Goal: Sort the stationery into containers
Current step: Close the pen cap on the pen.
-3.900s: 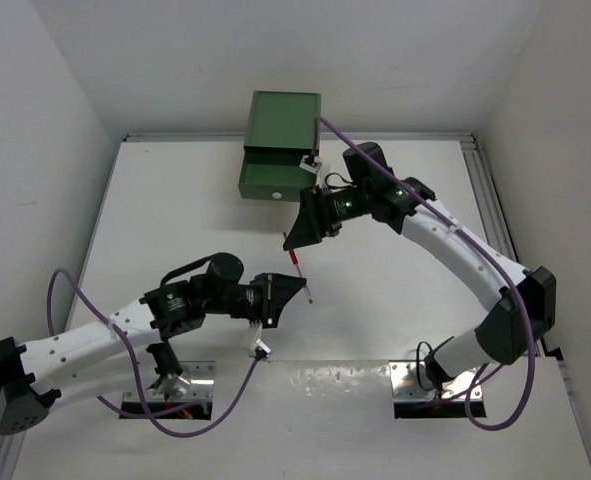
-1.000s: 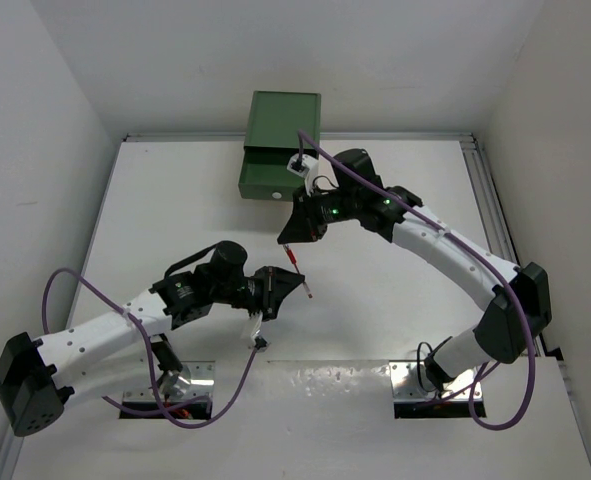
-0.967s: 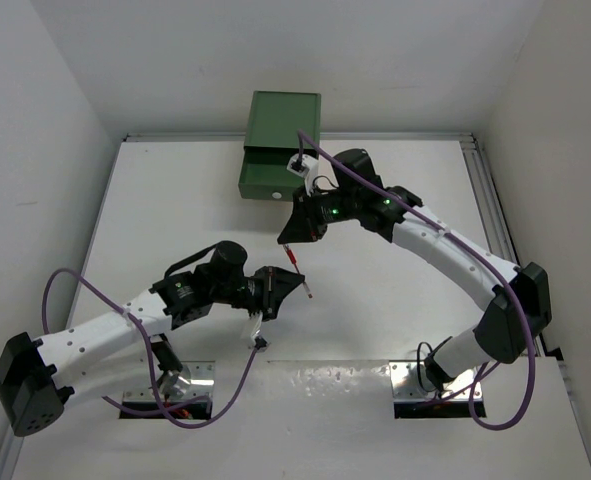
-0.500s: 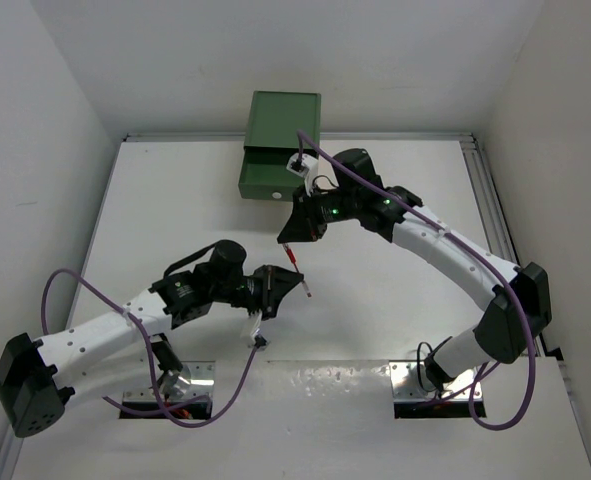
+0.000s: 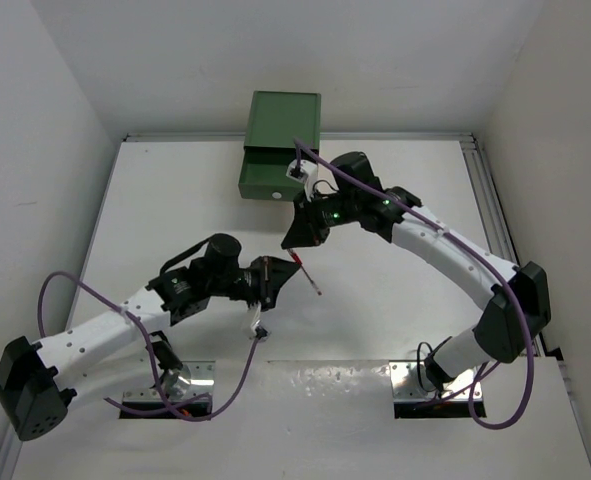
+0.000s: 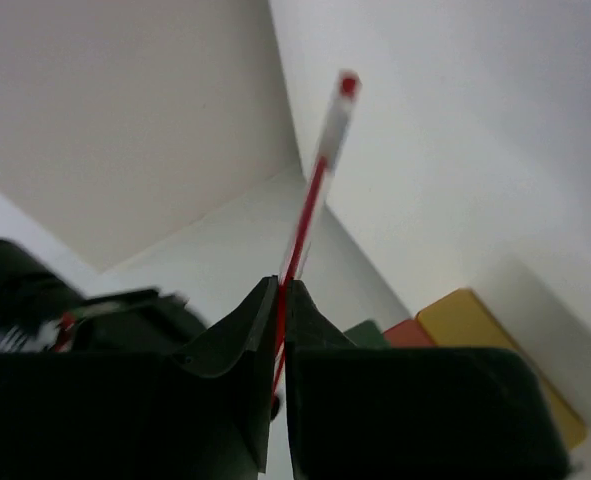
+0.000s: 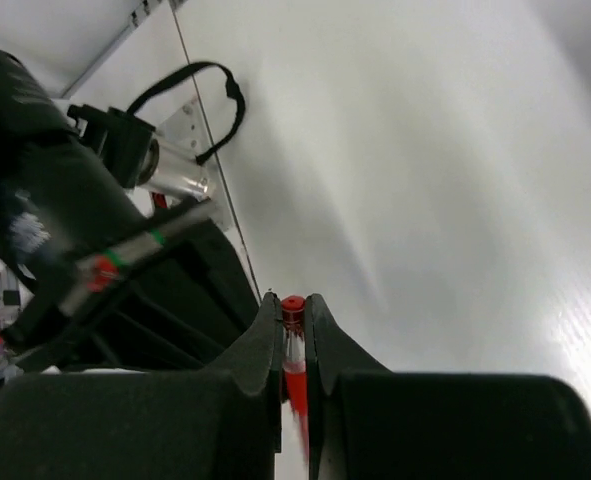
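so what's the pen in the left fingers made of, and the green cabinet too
The pen looks like clear glossy plastic: a red ink tube shows through the barrel, and there is a red plug at its end. The green cabinet is matte, an even dark green with crisp edges. It could be painted metal or plastic; I cannot tell which.

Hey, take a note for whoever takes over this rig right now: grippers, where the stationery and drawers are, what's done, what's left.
Left gripper: shut on a clear-barrelled red pen, lifted over mid-table.
Right gripper: shut on the same red-capped pen, in front of the dark green cabinet at the far edge.
Green top drawer looks pulled well out; orange-red drawer and yellow drawer sit below it.
Done: pen in hand.
Left: put it into a drawer; drawer contents not visible.
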Controlling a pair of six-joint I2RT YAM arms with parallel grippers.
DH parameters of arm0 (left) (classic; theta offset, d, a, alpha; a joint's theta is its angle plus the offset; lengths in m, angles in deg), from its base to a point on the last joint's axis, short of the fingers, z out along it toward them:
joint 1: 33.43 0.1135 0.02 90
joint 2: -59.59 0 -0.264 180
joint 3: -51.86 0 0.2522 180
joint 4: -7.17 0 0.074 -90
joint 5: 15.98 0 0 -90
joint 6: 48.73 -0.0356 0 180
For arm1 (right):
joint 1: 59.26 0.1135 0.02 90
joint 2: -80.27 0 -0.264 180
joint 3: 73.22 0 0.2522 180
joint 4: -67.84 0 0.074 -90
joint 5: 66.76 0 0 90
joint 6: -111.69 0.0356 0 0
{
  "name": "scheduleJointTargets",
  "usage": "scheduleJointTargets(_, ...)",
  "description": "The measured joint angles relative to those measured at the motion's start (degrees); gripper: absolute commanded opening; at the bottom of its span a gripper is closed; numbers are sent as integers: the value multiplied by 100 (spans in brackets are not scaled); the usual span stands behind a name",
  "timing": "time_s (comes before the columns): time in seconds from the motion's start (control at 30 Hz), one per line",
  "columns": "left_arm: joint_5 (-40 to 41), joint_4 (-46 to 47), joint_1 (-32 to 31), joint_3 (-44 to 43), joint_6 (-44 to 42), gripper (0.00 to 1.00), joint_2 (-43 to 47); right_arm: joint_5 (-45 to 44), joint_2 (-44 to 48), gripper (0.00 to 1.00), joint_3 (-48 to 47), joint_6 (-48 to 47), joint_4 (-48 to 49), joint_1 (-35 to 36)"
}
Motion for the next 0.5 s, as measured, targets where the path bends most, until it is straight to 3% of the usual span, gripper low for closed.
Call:
scheduleJointTargets(0.2,111,138,122,-122,90,2,72,-74,-109,0,4,-83,-621,-50)
scheduleJointTargets(0.3,131,240,153,-122,103,15,109,-28,-210,0,-157,-17,-739,-111)
scheduleJointTargets(0.33,144,264,157,-122,96,28,131,-13,-245,0,-232,-4,-780,-118)
scheduleJointTargets(0.4,144,304,166,-122,76,43,212,17,-295,0,-350,17,-855,-131)
scheduleJointTargets(0.5,184,323,199,-122,87,54,356,153,-387,0,-531,70,-964,-186)
